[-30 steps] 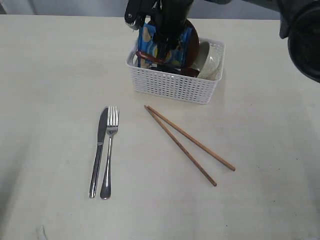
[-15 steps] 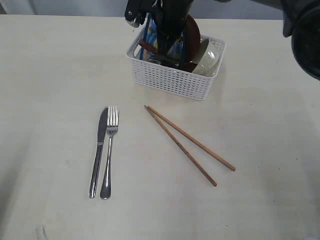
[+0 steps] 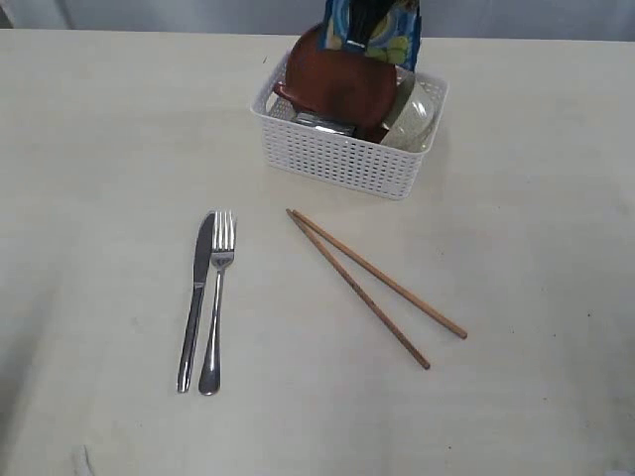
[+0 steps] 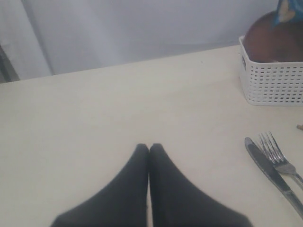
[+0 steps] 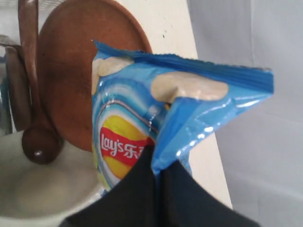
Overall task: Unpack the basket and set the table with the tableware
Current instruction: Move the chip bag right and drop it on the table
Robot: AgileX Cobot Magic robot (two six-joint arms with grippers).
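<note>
You are sitting roughly a third of the way through the job. The steel knife [image 3: 195, 297] and fork [image 3: 216, 297] are lying side by side on the table [image 3: 516, 297], and the wooden chopsticks [image 3: 372, 288] are lying just to their right, their ends nearly meeting near the basket [image 3: 337, 164] and spreading apart toward you. That is all that is laid out. The brown plate [image 3: 342, 84] is standing on edge inside the basket, the off-white bowl [image 3: 417, 114] is leaning beside it at the right end, the dark spoon [image 5: 33, 94] is resting against the plate, and something steel, probably the cup [image 3: 322, 124], is showing low at the front. Your right gripper [image 5: 158, 175] is pinching a corner of the blue Lay's crisp packet [image 5: 142, 118] with its fingers closed tight, and the packet is hanging above the far side of the basket, apparently clear of what is inside. Your left gripper [image 4: 149, 151] is waiting over bare table, well apart from the basket, fingers pressed together on nothing. You are left, by my reading, with parking the packet and setting out four pieces.
</note>
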